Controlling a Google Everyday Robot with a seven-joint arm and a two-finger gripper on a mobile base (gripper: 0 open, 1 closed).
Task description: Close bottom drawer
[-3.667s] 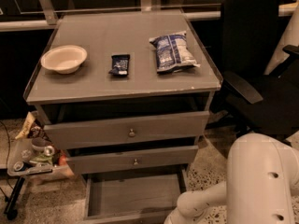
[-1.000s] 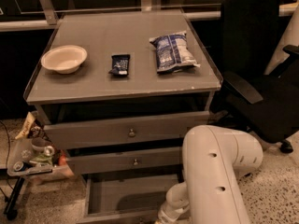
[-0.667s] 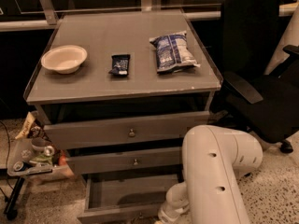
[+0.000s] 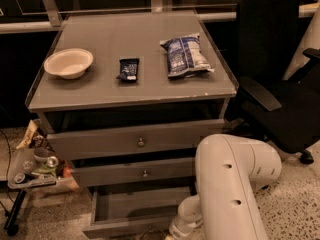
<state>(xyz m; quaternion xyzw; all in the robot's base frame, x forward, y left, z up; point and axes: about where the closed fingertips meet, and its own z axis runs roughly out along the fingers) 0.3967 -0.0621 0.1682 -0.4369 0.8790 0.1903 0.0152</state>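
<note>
Tool (image 4: 174, 230) sits at the bottom edge of the view on the end of the white arm (image 4: 230, 184), close to the right end of the drawer front. It's apart but mostly cut off by the frame, so I cannot tell whether it's touching the panel.

Target bottom drawer (image 4: 140, 205) is the lowest of 3 in the grey cabinet. It's pulled out, and the tray inside shows and looks empty. The 2 knobbed drawers (image 4: 141, 142) above it are not the target.

Step in hand looks like pushing the front panel in. To do it well:
- Press flat on the panel, nearer its middle than the right end, so the tray doesn't skew and jam.
- Push straight toward the cabinet and stay low under the middle drawer.
- Stop when the front is flush.
- Go gently: the tabletop (image 4: 100, 39) carries a bowl (image 4: 68, 62), snack bar (image 4: 129, 69) and chip bag (image 4: 185, 55).
- Keep the elbow clear of the office chair (image 4: 280, 99) on the right.
</note>
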